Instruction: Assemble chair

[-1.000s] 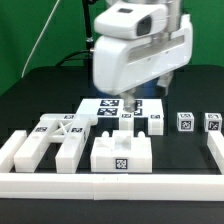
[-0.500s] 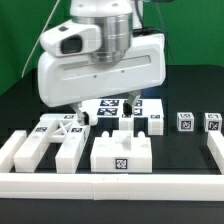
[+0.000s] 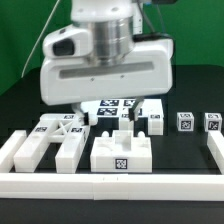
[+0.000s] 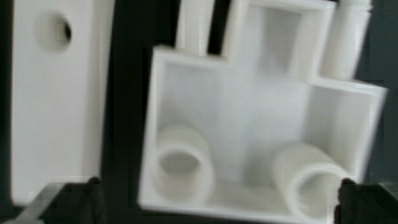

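The chair lies in loose white tagged pieces on the black table: a wide piece with a crossed top, a chunky block at the front, a smaller piece behind it, and two small cubes. My gripper hangs low over the middle pieces, its big white hand hiding little of them. In the wrist view a white piece with two round holes lies between my dark fingertips, which stand wide apart. The gripper is open and holds nothing. A flat piece with one hole lies beside it.
The marker board lies behind the pieces, partly under my hand. A long low border bar runs along the front, and another bar closes the exterior view's right side.
My hand has swung to the exterior view's left, come lower and turned. It now hangs over the middle of the table. The pieces have not moved.
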### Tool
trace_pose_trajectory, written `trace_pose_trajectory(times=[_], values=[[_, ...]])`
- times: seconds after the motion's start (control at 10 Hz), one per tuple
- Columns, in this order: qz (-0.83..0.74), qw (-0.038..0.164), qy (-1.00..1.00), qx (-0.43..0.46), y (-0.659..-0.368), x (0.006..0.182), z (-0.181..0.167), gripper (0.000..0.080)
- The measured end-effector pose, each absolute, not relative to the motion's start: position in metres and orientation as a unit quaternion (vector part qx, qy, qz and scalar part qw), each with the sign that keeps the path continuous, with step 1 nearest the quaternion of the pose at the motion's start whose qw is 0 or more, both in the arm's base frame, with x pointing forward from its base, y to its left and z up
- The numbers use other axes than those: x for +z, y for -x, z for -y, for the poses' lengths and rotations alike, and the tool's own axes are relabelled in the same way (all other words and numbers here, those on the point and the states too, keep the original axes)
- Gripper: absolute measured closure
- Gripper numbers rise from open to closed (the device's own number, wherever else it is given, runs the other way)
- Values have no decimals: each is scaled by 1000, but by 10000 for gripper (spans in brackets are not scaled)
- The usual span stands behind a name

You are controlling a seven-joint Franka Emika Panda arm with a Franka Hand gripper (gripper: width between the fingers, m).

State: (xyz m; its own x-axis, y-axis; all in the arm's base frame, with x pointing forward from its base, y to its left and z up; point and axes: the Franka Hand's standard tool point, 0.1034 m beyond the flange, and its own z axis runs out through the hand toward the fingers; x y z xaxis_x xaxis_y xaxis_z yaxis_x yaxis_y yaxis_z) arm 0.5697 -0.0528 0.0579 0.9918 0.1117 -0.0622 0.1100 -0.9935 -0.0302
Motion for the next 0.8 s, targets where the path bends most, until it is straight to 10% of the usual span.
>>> trace_pose_trajectory(times=[0.8], values=[[48, 10, 998, 28, -568, 26, 44, 163]])
